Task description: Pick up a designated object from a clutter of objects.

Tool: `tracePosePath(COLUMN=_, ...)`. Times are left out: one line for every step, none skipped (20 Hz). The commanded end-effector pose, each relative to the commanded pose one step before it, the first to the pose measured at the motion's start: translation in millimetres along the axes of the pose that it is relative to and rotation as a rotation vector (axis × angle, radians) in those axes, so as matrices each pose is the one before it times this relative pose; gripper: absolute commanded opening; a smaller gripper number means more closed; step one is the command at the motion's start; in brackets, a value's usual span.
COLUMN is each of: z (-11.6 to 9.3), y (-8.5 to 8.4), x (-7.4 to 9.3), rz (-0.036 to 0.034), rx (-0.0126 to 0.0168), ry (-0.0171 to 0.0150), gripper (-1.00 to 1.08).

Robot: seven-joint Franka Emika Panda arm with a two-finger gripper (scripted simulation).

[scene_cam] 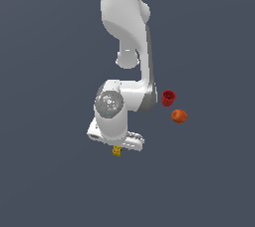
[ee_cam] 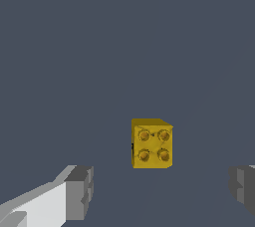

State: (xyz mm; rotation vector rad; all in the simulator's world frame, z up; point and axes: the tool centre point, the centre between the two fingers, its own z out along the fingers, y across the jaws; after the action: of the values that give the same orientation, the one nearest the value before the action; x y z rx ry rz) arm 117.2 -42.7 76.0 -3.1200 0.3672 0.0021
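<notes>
The gripper (ee_cam: 159, 191) is hanging wide open over the yellow studded brick (ee_cam: 151, 143), its fingers (ee_cam: 79, 191) standing apart on both sides, probably so they can close around it. The brick is lying on the floor, apart from the red cup (scene_cam: 168, 98) and orange ball (scene_cam: 179, 116).

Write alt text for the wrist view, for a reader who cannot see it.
A small mustard-yellow block with four round studs on its face sits on a plain dark grey floor. It lies between the two grey fingertips of the open gripper, which touch nothing. No other object is in the frame.
</notes>
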Motion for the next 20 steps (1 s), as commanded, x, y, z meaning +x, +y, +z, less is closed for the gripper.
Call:
tracePosePath(z=3.66, y=0.73, x=1.28, rz=0.00494, rx=0.00012, ry=0.00133, gripper=1.00)
tracePosePath(z=0.29, y=0.17, x=0.07, rz=0.00049, rx=-0.00003, ry=-0.00001, gripper=1.00)
tracePosePath(z=-1.02, y=-0.17, x=-0.75, rz=-0.00191, rx=-0.00026, ry=-0.00133, gripper=1.00)
tracePosePath(z=0.37, y=-0.01, x=0.00, rz=0.00000, rx=0.00000, ry=0.00000, gripper=1.00)
tracePosePath(z=1.11, y=-0.02, x=-0.01, rz=0.00000, rx=0.00000, ry=0.00000, gripper=1.00)
tracePosePath(z=1.84, y=-0.03, x=-0.02, rz=0.00000, rx=0.00000, ry=0.00000, gripper=1.00)
tracePosePath(z=2.57, y=-0.05, x=-0.03, rz=0.00000, rx=0.00000, ry=0.00000, gripper=1.00)
tracePosePath(z=3.29, y=-0.06, x=-0.05, rz=0.00000, rx=0.00000, ry=0.00000, gripper=1.00)
tracePosePath(z=3.83, y=0.20, x=-0.05, rz=0.00040, rx=0.00006, ry=0.00027, gripper=1.00)
tracePosePath(z=4.71, y=-0.08, x=-0.11, rz=0.00000, rx=0.00000, ry=0.00000, gripper=1.00)
tracePosePath(z=5.21, y=0.18, x=-0.11, rz=0.00041, rx=0.00006, ry=0.00026, gripper=1.00)
tracePosePath(z=6.00, y=-0.10, x=-0.17, rz=0.00000, rx=0.00000, ry=0.00000, gripper=1.00)
tracePosePath(z=5.37, y=0.29, x=-0.10, rz=0.00058, rx=0.00008, ry=0.00037, gripper=1.00)
tracePosePath(z=4.82, y=-0.08, x=-0.10, rz=0.00000, rx=0.00000, ry=0.00000, gripper=1.00)
tracePosePath(z=4.02, y=-0.08, x=-0.02, rz=0.00000, rx=0.00000, ry=0.00000, gripper=1.00)
tracePosePath(z=3.03, y=0.19, x=0.10, rz=0.00040, rx=0.00006, ry=0.00027, gripper=1.00)
tracePosePath(z=2.42, y=-0.07, x=0.16, rz=0.00000, rx=0.00000, ry=0.00000, gripper=1.00)
tracePosePath(z=1.63, y=-0.07, x=0.27, rz=0.00000, rx=0.00000, ry=0.00000, gripper=1.00)
tracePosePath(z=0.86, y=-0.07, x=0.36, rz=0.00000, rx=0.00000, ry=0.00000, gripper=1.00)
tracePosePath(z=0.20, y=-0.06, x=0.37, rz=0.00000, rx=0.00000, ry=0.00000, gripper=1.00)
